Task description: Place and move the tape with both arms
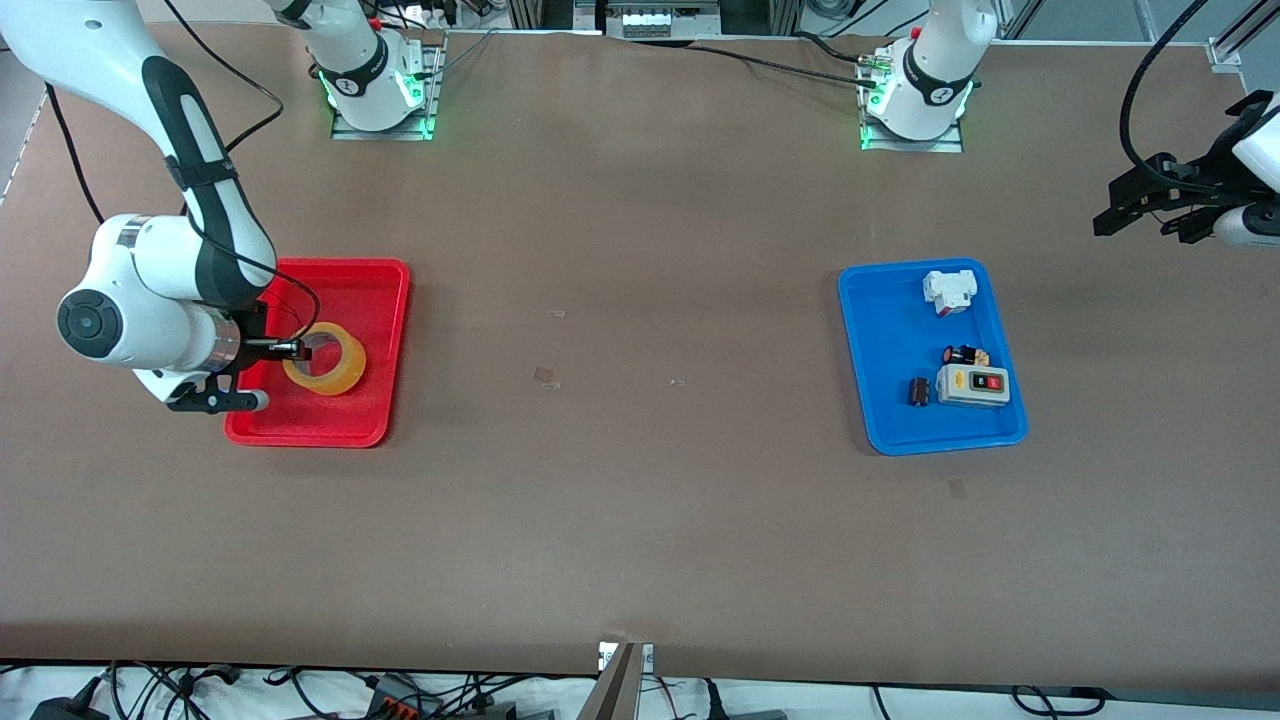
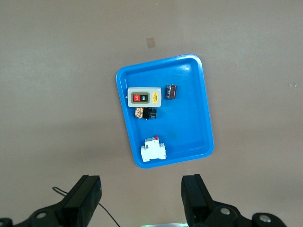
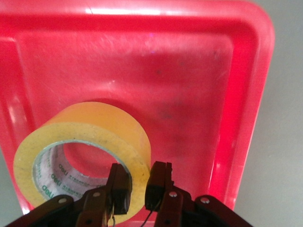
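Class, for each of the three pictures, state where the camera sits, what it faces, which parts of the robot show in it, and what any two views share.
Front view: high across the table, facing both arm bases; shows the right gripper on the tape in the red tray, and the left gripper raised near the blue tray.
Left wrist view: looks down on the blue tray; open left gripper shows.
Right wrist view: close on the tape in the red tray; right gripper pinches its wall.
Shared: each wrist view shares its tray with the front view.
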Available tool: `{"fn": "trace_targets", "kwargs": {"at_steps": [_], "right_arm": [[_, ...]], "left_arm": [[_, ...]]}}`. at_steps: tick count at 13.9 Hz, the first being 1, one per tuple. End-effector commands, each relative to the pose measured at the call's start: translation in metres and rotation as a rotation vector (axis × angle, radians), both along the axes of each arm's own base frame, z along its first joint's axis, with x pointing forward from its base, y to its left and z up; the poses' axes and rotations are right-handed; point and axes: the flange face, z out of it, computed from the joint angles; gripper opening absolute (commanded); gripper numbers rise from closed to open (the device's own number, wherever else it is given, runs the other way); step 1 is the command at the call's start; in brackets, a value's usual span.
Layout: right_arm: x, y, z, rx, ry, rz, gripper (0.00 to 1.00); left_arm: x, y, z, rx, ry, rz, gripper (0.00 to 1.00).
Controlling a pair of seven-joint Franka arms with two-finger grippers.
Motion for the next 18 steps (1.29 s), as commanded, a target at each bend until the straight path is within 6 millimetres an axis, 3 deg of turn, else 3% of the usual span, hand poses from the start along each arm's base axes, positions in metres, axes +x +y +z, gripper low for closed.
{"fn": "trace_targets", "kwargs": {"at_steps": [1,3,4,5,6,8,12,14,16,18], "right_arm": [[-0.017,-0.006,-0.001,-0.005,0.002,0.044,0.07],[-0.019,-0.018,-0.011,-0.014,0.02,0.034,0.11],[-0.02,-0.02,-0.018,-0.015,0.028,0.032,0.4],[-0.018,-0.022,-0.017,-0.019,0.026,0.016,0.97],[-0.015,-0.021,-0.008,-0.022,0.017,0.017,1.0],[-0.004,-0.015,0.045,-0.026,-0.014,0.022,1.0],[0.036,0.007,0.187,-0.03,-0.013,0.003,1.0],[0.045,0.021,0.254,-0.035,-0.046,0.013,1.0],[0.045,0.02,0.303,-0.037,-0.071,0.012,1.0],[0.048,0.019,0.332,-0.04,-0.128,0.005,1.0]], "left_arm": [[-0.004,-0.002,0.006,0.024,-0.012,0.006,1.0],[-0.004,-0.002,0.005,0.025,-0.007,0.012,1.0],[-0.004,-0.002,0.005,0.025,-0.007,0.023,1.0],[-0.004,-0.002,0.004,0.025,-0.006,0.025,1.0],[-0.004,-0.003,0.005,0.026,-0.007,0.023,1.0],[-0.004,-0.003,0.005,0.026,-0.007,0.028,1.0],[-0.004,-0.006,0.004,0.028,-0.004,0.046,1.0],[-0.002,-0.006,0.003,0.028,-0.001,0.046,1.0],[-0.002,-0.006,0.003,0.026,-0.003,0.046,1.0],[-0.002,-0.007,0.004,0.027,-0.007,0.045,1.0]]}}
